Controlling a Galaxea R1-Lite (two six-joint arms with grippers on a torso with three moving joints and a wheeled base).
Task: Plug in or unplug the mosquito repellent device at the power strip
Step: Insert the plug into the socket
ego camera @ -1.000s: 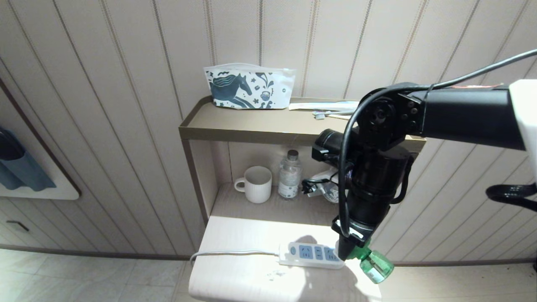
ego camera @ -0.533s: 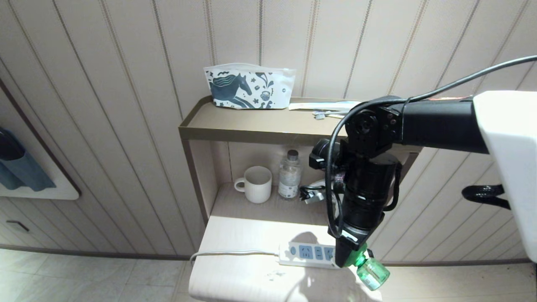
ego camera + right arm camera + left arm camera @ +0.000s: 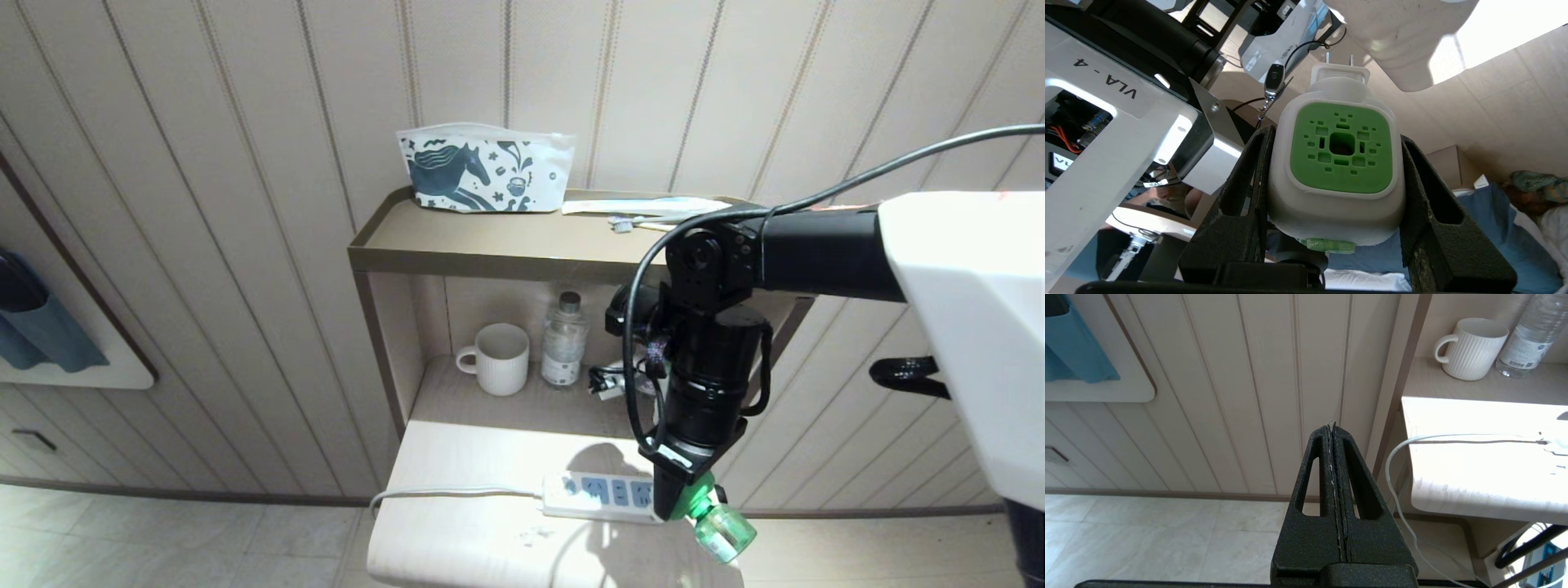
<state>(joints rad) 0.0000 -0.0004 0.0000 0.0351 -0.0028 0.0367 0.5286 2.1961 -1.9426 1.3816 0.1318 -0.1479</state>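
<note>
The right tool (image 3: 1336, 192) is clamped on the mosquito repellent device (image 3: 1337, 163), one black finger on each flank of its white head; in the right wrist view the green vented face looks back at the camera and the two metal prongs stick out bare at the far end, touching nothing; so the device is in the grip and not seated in any socket. In the head view the right tool (image 3: 682, 494) hangs at the right end of the power strip (image 3: 600, 496), with the device (image 3: 718, 527) tilted, its green bottle pointing down and outward past the edge of the worktop (image 3: 457, 523); whether the prongs sit over the strip's last socket or just beside it I cannot tell, since the arm covers that end. The strip lies flat near the front of the worktop, its sockets in view holding no plug, its cord (image 3: 441, 492) trailing off the left edge. My reading: the grasp is done and the device is free of the strip; if it is being plugged in, lining the prongs up with a socket and pressing home is left; if unplugged, only carrying it off and setting it down is left. The left tool (image 3: 1333, 498) is pressed shut on nothing, parked low beside the furniture, well apart from the work; behind, a mug (image 3: 498, 358) and a water bottle (image 3: 563, 343) stand on the shelf.
</note>
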